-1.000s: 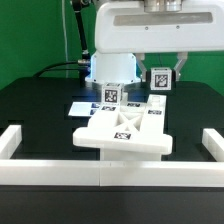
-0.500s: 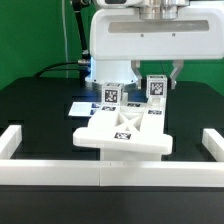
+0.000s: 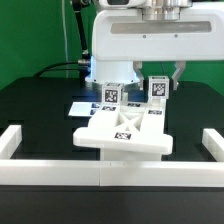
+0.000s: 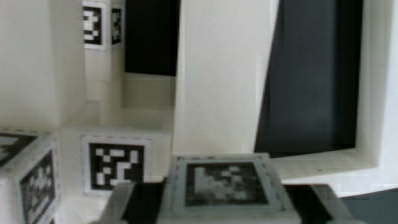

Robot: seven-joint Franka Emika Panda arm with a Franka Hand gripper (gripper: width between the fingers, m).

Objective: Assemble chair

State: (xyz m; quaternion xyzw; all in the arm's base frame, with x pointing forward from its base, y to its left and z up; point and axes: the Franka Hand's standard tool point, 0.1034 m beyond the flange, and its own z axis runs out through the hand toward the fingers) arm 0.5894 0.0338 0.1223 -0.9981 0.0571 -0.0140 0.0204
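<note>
The chair's large white slab [image 3: 122, 132] with a square tag lies in the middle of the black table. A small white tagged cube [image 3: 110, 95] stands behind it. My gripper [image 3: 158, 80] hangs over the slab's far corner on the exterior view's right. It is shut on a small white tagged block [image 3: 157, 89] and holds it just above the slab. In the wrist view the held block [image 4: 224, 186] sits between the dark fingers [image 4: 146, 196]. Another tagged cube [image 4: 114, 160] and white slab faces [image 4: 222, 90] lie beyond it.
A long low white border rail [image 3: 100, 176] runs along the front, with raised ends at both sides [image 3: 14, 138]. The marker board [image 3: 82, 107] lies flat behind the slab. The robot's white base [image 3: 112, 68] stands at the back.
The gripper has come down with the tagged block and has held about still for the last half second.
</note>
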